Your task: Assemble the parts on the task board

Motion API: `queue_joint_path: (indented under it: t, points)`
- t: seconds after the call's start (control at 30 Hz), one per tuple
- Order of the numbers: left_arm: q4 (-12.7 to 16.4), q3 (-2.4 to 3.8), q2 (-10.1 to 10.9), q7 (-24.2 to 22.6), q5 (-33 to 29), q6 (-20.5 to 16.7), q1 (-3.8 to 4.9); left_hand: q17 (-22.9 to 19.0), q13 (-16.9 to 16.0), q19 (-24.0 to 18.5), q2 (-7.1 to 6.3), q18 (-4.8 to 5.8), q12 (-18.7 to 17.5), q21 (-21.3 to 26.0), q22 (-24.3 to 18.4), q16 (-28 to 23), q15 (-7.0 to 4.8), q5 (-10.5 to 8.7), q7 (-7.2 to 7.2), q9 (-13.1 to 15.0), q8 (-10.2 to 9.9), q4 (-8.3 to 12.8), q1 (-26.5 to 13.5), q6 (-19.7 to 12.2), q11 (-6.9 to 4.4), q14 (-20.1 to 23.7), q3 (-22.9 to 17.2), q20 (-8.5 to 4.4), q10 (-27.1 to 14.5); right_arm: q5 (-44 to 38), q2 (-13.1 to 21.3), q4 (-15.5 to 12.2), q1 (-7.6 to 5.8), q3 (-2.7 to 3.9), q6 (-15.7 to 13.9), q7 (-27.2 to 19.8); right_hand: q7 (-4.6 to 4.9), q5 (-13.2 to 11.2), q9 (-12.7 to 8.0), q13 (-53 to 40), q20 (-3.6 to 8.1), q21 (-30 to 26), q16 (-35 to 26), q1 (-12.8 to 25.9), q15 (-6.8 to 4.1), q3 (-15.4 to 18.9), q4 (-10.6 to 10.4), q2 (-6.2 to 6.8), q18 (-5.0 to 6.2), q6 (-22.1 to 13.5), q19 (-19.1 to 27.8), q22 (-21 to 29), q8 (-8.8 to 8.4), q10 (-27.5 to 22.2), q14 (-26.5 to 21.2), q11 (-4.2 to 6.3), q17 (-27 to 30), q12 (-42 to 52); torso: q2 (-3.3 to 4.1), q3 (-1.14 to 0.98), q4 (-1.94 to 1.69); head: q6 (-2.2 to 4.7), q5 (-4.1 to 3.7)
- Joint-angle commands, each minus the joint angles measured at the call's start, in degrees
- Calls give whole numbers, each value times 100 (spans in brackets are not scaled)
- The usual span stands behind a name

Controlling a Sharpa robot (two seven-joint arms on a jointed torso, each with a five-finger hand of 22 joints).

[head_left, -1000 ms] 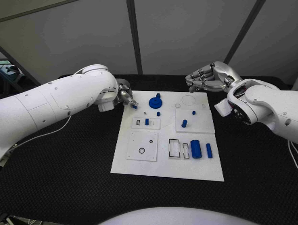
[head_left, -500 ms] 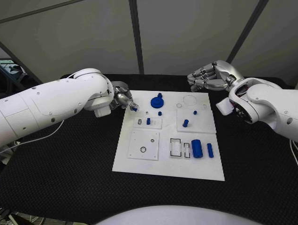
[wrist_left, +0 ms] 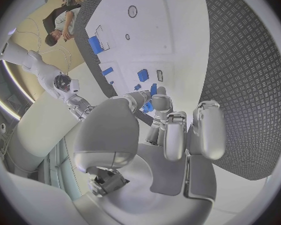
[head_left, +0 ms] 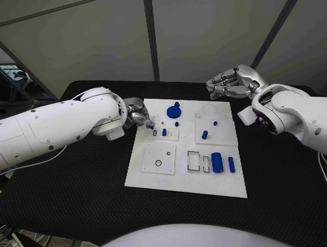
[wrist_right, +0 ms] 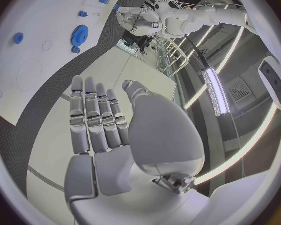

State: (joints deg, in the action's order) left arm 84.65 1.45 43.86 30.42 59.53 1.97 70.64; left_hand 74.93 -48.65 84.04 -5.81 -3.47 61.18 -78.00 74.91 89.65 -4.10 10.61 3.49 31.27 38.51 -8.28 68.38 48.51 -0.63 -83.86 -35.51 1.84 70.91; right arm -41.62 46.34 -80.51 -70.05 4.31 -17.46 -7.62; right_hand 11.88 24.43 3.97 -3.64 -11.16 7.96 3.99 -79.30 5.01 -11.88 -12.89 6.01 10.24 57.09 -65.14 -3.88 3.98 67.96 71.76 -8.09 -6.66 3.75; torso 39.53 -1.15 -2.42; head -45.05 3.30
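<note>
The left robot hand sits at the white task board's 10 o'clock corner, its fingertips pinched on a small blue part, just above the small inset plate holding a short blue peg. The right robot hand hovers off the board's 1 o'clock corner over the black bench, fingers bent and close together, holding nothing.

The pinched piece looks like hard plastic: light, stiff and smooth, so likely to slip or twist between metal fingertips. A hold across its flat sides, leaving the lower end free to enter its seat, would suit it best.

Other parts lie loose on the board: a blue gear at 12 o'clock, a small blue stud below it, an upright blue pin right of centre, and a blue cylinder with a slimmer blue bar at 4 o'clock. The round ones may roll if nudged; grip the cylinder across its middle, the gear by its rim.
</note>
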Motion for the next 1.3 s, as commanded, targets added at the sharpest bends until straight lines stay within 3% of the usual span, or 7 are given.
queue_joint_path:
  t: [0.03,0.43,1.3]
  points:
    - [39,-4,-3,-45,224,-339,-45,1458,-8,168,0,54,36,-13,484,-5,-43,37,-28,647,29,630,-61,-14,-48,-598,-664,-24,83,-20,-11,-1,-8,3,67,-8,3,22,-6,-5,-11,-22,-30,31,15,24,17,-20,31,-41,-34,7,-20,-55,-27,2,7,7,7,1,12,-4,5]
    - [32,-11,-74,-17,309,-293,-137,1457,-18,172,-21,55,48,-16,490,-5,-48,57,-33,658,59,654,-107,-12,-53,-598,-717,-29,94,-29,-16,-6,-8,3,79,6,3,22,-6,-5,-11,-22,-30,31,15,24,17,-20,31,-41,-34,7,-20,-55,-27,2,7,7,13,-3,6,-28,-6]
    - [-98,-26,-218,54,787,168,-143,1451,-12,175,-45,57,46,-20,498,-10,-55,91,-39,669,89,688,-153,-16,-59,-596,-772,-34,91,-30,-34,-9,-8,2,84,2,3,22,-6,-5,-11,-22,-30,31,15,24,17,-20,31,-41,-34,7,-20,-55,-27,2,7,7,12,3,2,-74,-12]
